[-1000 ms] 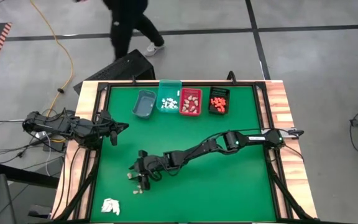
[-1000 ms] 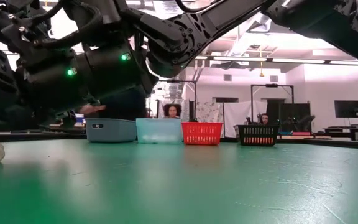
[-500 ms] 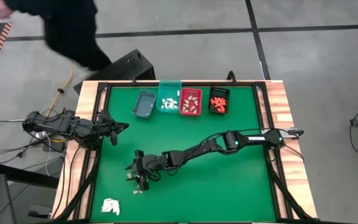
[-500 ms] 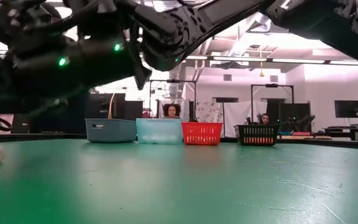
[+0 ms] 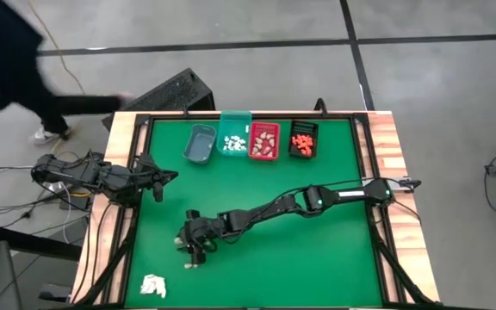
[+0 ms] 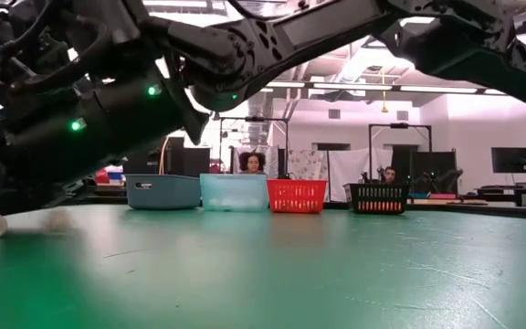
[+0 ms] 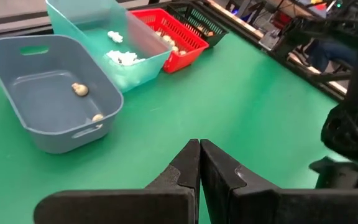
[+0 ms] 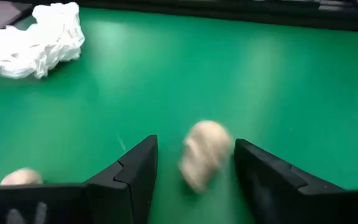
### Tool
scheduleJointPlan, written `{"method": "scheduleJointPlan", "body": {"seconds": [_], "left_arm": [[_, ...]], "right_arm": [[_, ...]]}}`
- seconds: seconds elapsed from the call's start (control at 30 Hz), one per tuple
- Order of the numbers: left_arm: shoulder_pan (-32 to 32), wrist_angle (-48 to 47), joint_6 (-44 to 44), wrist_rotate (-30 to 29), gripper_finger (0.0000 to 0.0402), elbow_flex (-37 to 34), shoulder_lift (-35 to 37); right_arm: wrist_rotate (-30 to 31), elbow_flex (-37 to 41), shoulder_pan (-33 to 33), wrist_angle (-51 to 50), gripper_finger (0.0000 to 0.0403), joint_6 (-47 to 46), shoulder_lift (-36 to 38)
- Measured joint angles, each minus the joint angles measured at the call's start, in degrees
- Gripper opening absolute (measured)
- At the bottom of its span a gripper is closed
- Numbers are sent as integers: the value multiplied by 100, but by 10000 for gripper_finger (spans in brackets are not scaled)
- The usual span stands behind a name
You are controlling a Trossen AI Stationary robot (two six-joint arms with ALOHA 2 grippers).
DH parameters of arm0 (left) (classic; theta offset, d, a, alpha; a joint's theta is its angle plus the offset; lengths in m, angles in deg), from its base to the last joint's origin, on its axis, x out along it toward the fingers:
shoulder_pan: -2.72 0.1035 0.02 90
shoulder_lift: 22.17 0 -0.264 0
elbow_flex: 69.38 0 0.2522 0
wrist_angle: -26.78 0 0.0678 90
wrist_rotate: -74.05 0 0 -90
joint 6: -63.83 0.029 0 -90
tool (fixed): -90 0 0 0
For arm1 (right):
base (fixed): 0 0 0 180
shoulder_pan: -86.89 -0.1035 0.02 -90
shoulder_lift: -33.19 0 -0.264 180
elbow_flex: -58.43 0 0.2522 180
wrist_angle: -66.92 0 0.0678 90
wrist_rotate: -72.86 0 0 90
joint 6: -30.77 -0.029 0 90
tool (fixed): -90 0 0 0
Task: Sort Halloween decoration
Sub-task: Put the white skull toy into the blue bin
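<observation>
My right gripper [image 8: 196, 149] is open, low over the green table's near left part [image 5: 188, 250]. A pale beige decoration piece [image 8: 207, 152] lies on the mat between its two fingers, blurred, with a gap on each side. Another beige piece [image 8: 20, 177] lies beside the gripper. Most of the rest of the Halloween decoration sits in the bins at the far edge: white pieces in the teal bin [image 5: 234, 138], beige ones in the red bin [image 5: 263, 140], orange ones in the black bin [image 5: 302, 139], two in the grey bin [image 7: 55, 99]. My left gripper [image 7: 197, 149] waits shut at the table's left edge [image 5: 158, 189].
A white papery wad [image 5: 151, 284] lies near the table's near left corner, close to my right gripper [image 8: 36, 37]. My right arm stretches across the middle of the table [image 5: 317, 196]. A person moves on the floor beyond the far left corner [image 5: 15, 60].
My right gripper has sunk toward the table and tipped further down, staying open. In the low view a blurred beige piece now shows on the mat under it. The person behind the table has walked off to the left.
</observation>
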Motion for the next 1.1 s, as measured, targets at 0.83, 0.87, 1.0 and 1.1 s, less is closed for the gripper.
{"method": "scheduleJointPlan", "body": {"seconds": [0.83,0.87,1.0,1.1], "left_arm": [[0,-269,-20,-50,0,0,1],[0,-271,-20,-58,0,0,1],[0,-269,-20,-81,0,0,1],[0,-266,-43,-3,0,0,1]], "right_arm": [[432,-69,335,-1832,141,450,1726],[332,-76,394,-2240,139,286,1920],[-77,-43,478,-4132,125,79,2489],[58,-26,320,-5659,114,286,2914]]}}
